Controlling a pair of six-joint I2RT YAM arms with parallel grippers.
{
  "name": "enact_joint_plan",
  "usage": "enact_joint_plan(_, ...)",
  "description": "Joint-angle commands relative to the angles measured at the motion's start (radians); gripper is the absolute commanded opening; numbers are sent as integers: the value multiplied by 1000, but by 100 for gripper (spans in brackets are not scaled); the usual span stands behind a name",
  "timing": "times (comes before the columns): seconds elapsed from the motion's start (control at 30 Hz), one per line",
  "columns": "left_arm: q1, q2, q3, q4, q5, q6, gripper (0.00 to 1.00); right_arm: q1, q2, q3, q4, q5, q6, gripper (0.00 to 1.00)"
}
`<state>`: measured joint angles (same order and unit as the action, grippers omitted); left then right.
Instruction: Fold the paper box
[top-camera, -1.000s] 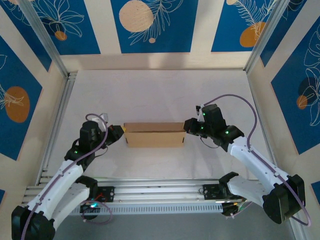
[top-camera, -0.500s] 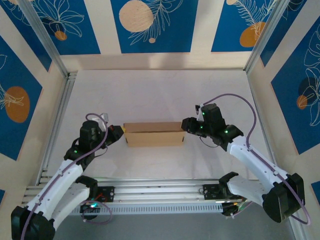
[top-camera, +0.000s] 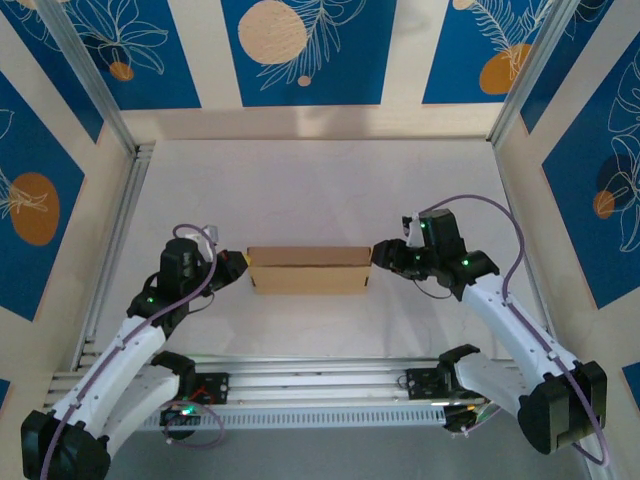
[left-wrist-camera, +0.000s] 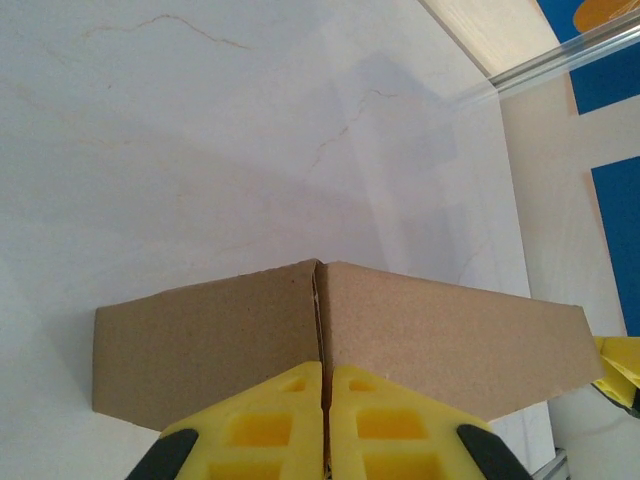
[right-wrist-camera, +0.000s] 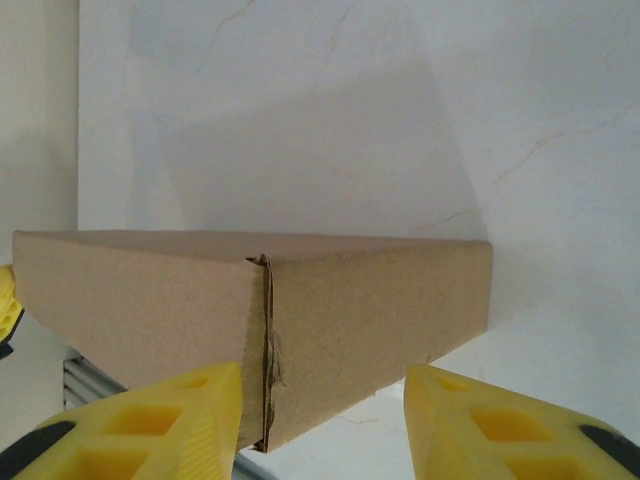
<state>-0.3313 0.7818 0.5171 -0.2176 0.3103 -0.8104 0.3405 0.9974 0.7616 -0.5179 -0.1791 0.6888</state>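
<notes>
The paper box (top-camera: 308, 270) is a closed, tall brown cardboard box standing upright in the middle of the table. My left gripper (top-camera: 240, 266) is shut, its yellow fingertips pressed together against the box's left corner seam (left-wrist-camera: 322, 300); the gripper (left-wrist-camera: 325, 400) shows nothing clearly held. My right gripper (top-camera: 380, 255) is open at the box's right end. In the right wrist view its fingers (right-wrist-camera: 200, 400) stand either side of the right corner (right-wrist-camera: 265, 330), just short of the cardboard (right-wrist-camera: 370, 300), the gripper (right-wrist-camera: 322, 385) holding nothing.
An aluminium rail (top-camera: 320, 385) runs along the near edge between the arm bases, and another (top-camera: 115, 240) lines the left side. Beige and blue patterned walls (top-camera: 310, 50) enclose the white table (top-camera: 320, 190) beyond the box.
My right gripper has drawn back a little to the right, off the box's right end. The box and my left gripper have stayed put.
</notes>
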Motion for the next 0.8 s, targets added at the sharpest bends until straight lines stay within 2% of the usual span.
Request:
enact_joint_plan(0.0, 2, 35, -35, -220, -33, 29, 8, 0, 15, -31, 6, -80, -8, 45)
enact_joint_plan(0.13, 3, 40, -31, -219, -30, 30, 8, 27, 27, -51, -20, -31, -13, 38)
enact_joint_plan(0.3, 2, 46, -22, -220, -31, 34, 8, 75, 52, -54, -104, 98, -18, 29)
enact_joint_plan(0.47, 2, 51, -20, -222, -34, 40, 9, 81, 16, -19, -139, 144, -38, 29)
enact_joint_plan(0.77, 3, 50, -11, -236, -42, 53, 9, 73, 4, 93, -131, 63, -58, 38)
